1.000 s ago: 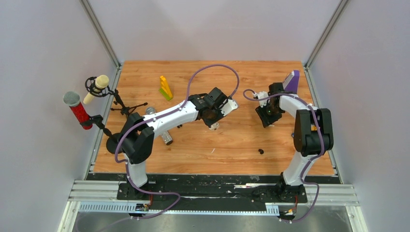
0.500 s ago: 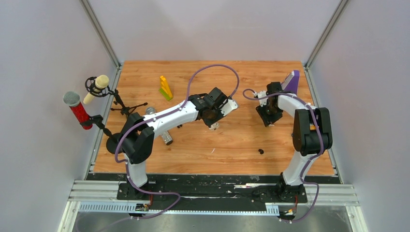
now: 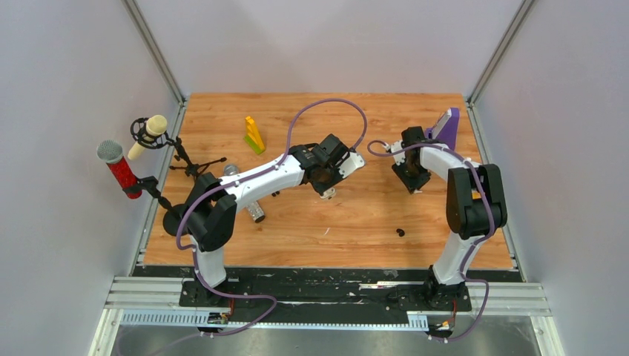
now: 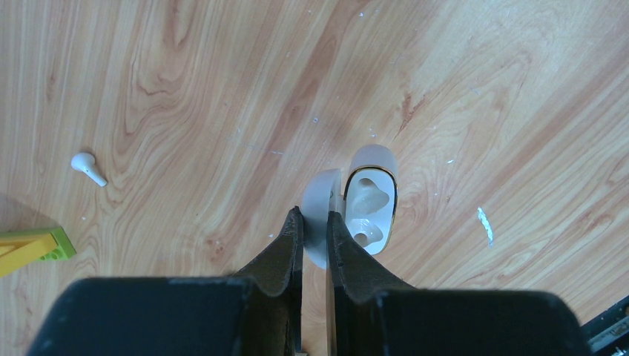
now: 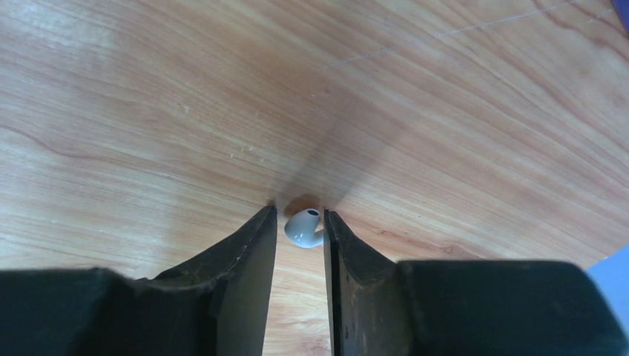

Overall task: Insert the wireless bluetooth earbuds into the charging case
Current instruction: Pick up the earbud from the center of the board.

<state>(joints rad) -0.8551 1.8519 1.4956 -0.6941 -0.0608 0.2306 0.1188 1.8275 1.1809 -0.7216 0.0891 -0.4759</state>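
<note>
Jaws of my right pincer [image 5: 299, 222] stand narrowly apart astride the small white plastic earbud [image 5: 304, 228] for pickup, while my left pincer [image 4: 314, 216] clamps the lid [image 4: 317, 193] of the open white charging case [image 4: 373, 209], steadying it.

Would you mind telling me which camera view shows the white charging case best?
The left wrist view: the charging case is open, both sockets empty, its lid pinched in the left gripper. The top external view shows only a white speck beneath that gripper; the right wrist view misses it.
</note>
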